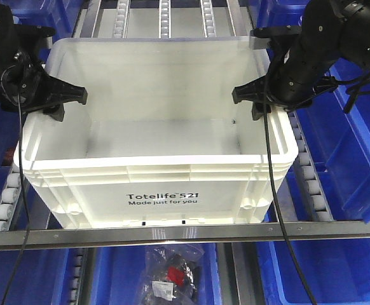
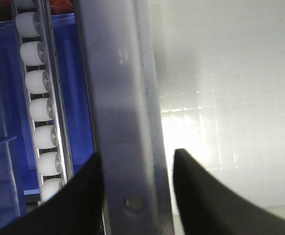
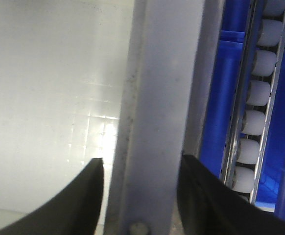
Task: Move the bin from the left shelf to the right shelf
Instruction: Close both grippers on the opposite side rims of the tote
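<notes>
The bin (image 1: pixel 159 190) sits on the roller shelf (image 1: pixel 10 190) between blue bins (image 1: pixel 356 165). Its printed front faces me and its long axis runs left to right. It is smooth white plastic, boxy, with a ribbed rim. Both black arms bend down from the top corners. The left gripper (image 1: pixel 69 105) straddles the left wall and the right gripper (image 1: pixel 245 101) the right wall, each with its fingers (image 2: pixel 81 196) pressed against the rim.
</notes>
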`<state>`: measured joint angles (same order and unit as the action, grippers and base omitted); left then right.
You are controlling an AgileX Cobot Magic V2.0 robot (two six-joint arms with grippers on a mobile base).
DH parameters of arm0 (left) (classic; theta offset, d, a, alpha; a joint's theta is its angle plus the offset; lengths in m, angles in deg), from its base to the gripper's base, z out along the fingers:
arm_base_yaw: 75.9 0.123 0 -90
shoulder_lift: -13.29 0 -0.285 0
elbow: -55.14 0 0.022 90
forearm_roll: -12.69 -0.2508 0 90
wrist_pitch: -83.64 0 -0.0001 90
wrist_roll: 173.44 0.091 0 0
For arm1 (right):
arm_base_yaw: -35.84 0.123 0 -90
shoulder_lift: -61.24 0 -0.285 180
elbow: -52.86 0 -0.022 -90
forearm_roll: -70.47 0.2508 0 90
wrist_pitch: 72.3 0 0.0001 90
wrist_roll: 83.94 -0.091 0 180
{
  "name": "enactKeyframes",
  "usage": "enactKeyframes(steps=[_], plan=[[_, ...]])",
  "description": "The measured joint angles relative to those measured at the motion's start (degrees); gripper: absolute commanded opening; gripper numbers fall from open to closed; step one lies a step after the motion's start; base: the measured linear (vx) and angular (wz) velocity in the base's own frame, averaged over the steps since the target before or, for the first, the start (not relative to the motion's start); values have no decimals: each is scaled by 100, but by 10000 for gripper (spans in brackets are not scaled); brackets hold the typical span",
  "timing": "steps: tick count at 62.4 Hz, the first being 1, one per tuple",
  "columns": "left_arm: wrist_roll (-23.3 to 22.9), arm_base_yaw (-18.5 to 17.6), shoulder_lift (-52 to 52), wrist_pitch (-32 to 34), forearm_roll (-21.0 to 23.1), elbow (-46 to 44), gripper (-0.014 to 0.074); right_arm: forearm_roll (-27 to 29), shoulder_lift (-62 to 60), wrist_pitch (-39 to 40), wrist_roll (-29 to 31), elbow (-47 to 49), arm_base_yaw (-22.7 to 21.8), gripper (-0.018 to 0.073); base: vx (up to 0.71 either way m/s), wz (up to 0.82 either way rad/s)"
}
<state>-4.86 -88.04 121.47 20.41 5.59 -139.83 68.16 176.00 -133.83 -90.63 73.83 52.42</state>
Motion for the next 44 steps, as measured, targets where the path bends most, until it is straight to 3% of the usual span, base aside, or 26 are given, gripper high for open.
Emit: enactKeyframes(steps=[21,44], plan=[[-55,0,-32,5,171,0,125,61,-6,-17,-70,0,17,90,0,0],[-66,-5,-502,-147,256,47,125,107,-323,-170,-78,-29,17,74,0,0]])
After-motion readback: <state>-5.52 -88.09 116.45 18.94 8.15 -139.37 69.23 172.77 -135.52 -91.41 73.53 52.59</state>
